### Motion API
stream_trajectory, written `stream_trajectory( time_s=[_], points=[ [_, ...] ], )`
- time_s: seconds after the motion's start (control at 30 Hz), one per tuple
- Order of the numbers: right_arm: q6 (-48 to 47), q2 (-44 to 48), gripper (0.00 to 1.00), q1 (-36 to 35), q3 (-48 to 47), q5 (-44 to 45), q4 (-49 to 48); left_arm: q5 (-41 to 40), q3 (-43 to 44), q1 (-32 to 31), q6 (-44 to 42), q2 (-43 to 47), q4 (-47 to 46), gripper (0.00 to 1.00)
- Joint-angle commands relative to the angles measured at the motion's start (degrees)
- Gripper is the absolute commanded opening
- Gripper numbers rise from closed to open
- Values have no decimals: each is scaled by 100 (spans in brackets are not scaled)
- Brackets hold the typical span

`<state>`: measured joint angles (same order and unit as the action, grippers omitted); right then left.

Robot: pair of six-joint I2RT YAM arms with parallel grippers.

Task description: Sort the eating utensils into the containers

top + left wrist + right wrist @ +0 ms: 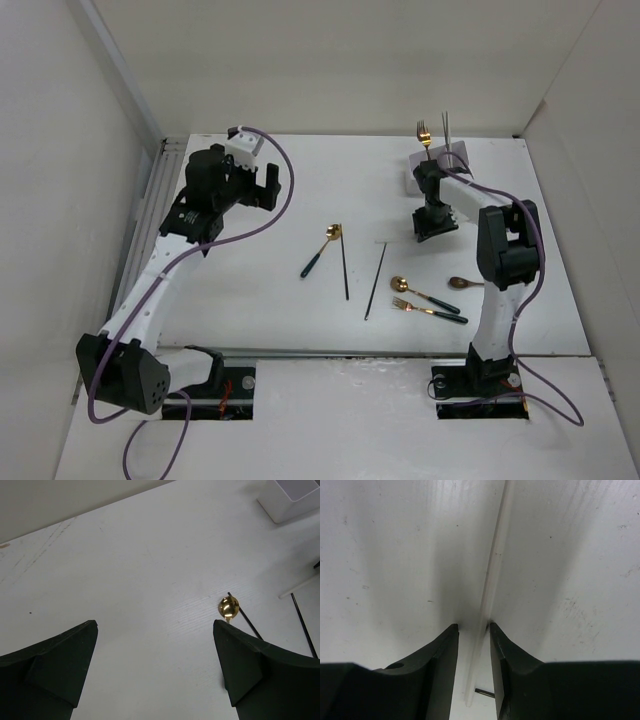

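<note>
Cutlery lies loose on the white surface (250, 290): a gold green-handled spoon (322, 250) beside two thin dark chopsticks (345, 268), and near the right arm a matching spoon (428, 296), a matching fork (432, 312) and a brown spoon (465, 283). We see the white holder (292, 510) at the far right with a gold fork (424, 135) upright in it. Our right hand (473, 626) is narrowed to a slit astride a pale silver chopstick (495, 555) lying flat, a gap showing on one side, while our left hand (155, 625) hovers wide open and empty.

No legible text or labels anywhere.
</note>
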<state>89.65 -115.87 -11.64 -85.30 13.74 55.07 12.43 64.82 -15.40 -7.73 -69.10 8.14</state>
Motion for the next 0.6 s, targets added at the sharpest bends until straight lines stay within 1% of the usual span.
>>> stream_trajectory(
  time_s=[0.0, 0.1, 0.17, 0.23, 0.27, 0.37, 0.5, 0.53, 0.57],
  points=[
    [89, -137, 37, -23, -119, -91, 311, -214, -91, -25, -185, 274, -269, 100],
    [88, -137, 39, -75, 65, -441, 373, -214, -92, -25, -247, 274, -322, 100],
    [88, -216, 39, -128, 302, -853, 128, -275, -92, -25, -300, 274, -383, 100],
    [272, -295, 36, -198, 557, -855, 31, -328, -144, -25, -361, 327, -384, 100],
    [273, -295, 35, -251, 558, -585, -22, -328, -145, -25, -361, 327, -384, 100],
    [334, -295, 35, -426, 558, -408, -75, -399, -145, -25, -483, 327, -384, 100],
    [334, -295, 36, -427, 488, -328, -75, -460, -197, -25, -484, 327, -436, 100],
    [334, -295, 28, -427, 488, -328, -75, -460, -197, -25, -484, 327, -436, 100],
    [334, -295, 23, -427, 540, -328, -75, -460, -197, -25, -484, 327, -436, 100]
  ],
)
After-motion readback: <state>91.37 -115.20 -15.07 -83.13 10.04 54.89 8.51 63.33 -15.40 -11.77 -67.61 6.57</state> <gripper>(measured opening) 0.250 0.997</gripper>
